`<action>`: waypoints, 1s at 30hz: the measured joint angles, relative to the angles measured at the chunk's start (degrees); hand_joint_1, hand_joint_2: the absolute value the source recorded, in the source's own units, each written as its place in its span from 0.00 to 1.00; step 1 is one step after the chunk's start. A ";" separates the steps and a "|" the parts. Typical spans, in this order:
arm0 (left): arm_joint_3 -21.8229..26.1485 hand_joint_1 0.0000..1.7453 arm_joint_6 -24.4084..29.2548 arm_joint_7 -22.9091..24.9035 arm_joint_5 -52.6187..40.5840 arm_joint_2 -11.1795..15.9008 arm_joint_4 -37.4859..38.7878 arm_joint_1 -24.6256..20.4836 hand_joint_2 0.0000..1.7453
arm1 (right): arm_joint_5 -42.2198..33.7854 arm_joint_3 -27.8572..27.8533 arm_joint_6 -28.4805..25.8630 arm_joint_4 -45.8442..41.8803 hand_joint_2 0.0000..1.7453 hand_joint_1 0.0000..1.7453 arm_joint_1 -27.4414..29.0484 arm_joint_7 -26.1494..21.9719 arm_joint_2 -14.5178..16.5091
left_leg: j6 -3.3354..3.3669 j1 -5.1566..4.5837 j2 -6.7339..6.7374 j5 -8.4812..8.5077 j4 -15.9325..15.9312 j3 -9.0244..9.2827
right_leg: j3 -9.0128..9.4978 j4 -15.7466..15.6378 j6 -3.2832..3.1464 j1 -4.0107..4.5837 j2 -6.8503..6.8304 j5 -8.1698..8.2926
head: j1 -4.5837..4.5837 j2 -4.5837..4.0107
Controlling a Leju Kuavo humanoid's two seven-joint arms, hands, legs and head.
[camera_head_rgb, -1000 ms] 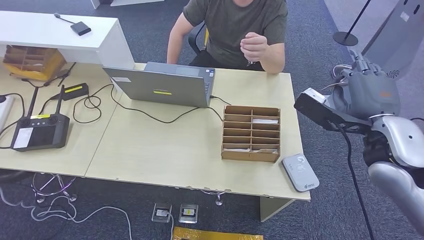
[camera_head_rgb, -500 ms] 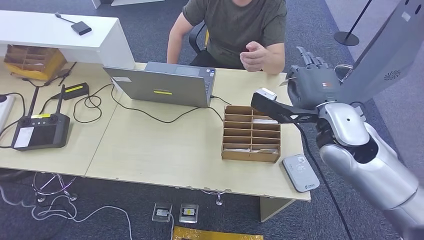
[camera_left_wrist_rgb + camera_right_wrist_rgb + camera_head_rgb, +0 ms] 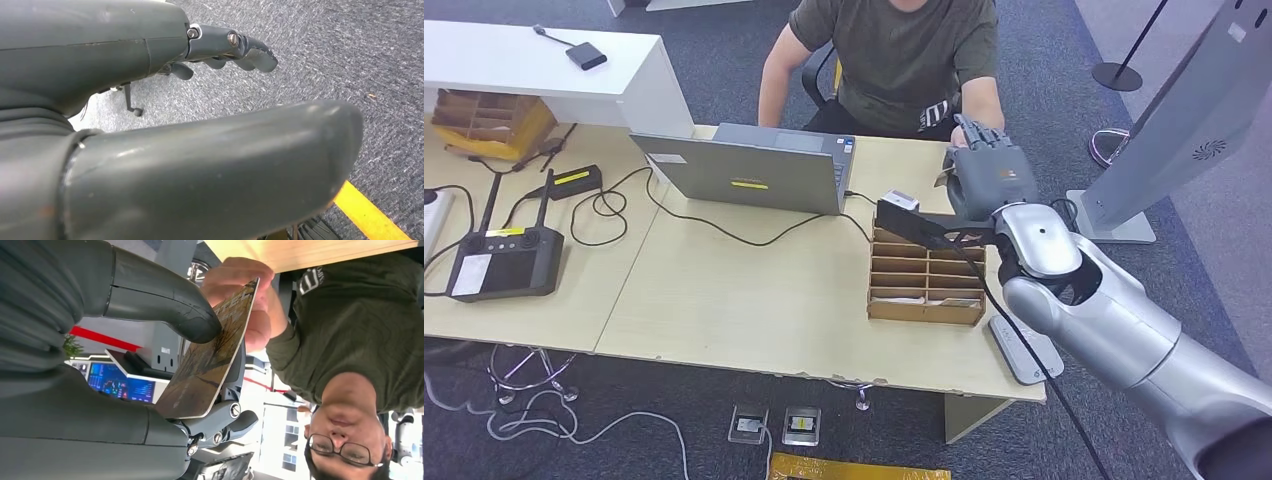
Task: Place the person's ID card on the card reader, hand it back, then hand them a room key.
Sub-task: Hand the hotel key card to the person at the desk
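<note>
One card [image 3: 210, 352], brown and gold, is pinched in the right hand [image 3: 986, 178] between its thick grey thumb and darker fingers [image 3: 227, 412]. The right wrist view shows the person's hand [image 3: 245, 300] behind the card's far end, not gripping it. In the head view the right hand is raised over the back right part of the desk [image 3: 754, 300], just in front of the seated person [image 3: 894, 55] in a dark green shirt. Can't tell from the pictures if this card is the ID or a room key.

Card reader [image 3: 1022, 345], grey and flat, lies at the desk's near right edge, partly hidden by the silver right arm. Cardboard slotted organizer [image 3: 924, 275] sits just beside it, with a few light cards in the slots. Grey laptop [image 3: 749, 172] stands at the desk's back, cable trailing to the organizer.

Left hand [image 3: 150, 115] hangs over grey carpet, fingers [image 3: 235, 50] stretched out and apart, thumb straight, nothing in it.
</note>
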 joint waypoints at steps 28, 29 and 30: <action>0.40 0.00 0.03 -0.02 0.02 -0.01 0.00 0.07 0.00 | -0.02 3.73 -0.20 4.39 1.00 1.00 -1.46 0.04 1.27 | -0.01 0.00 0.02 0.00 0.01 0.01 | -0.03 0.01 0.00 0.00 0.03 0.00 | -0.01 0.00; 0.40 0.00 0.03 -0.02 0.02 -0.01 0.00 0.08 0.00 | -0.02 3.74 -0.20 4.46 1.00 1.00 -1.46 0.04 1.29 | -0.01 0.00 0.02 0.00 0.01 0.01 | -0.03 0.01 0.00 0.00 0.03 0.00 | -0.01 0.00; 0.40 0.00 0.03 -0.02 0.02 -0.01 0.00 0.08 0.00 | -0.01 3.76 -0.20 4.53 1.00 1.00 -1.47 0.04 1.32 | -0.01 0.00 0.02 0.00 0.01 0.01 | -0.03 0.01 0.00 0.00 0.03 0.00 | -0.01 0.00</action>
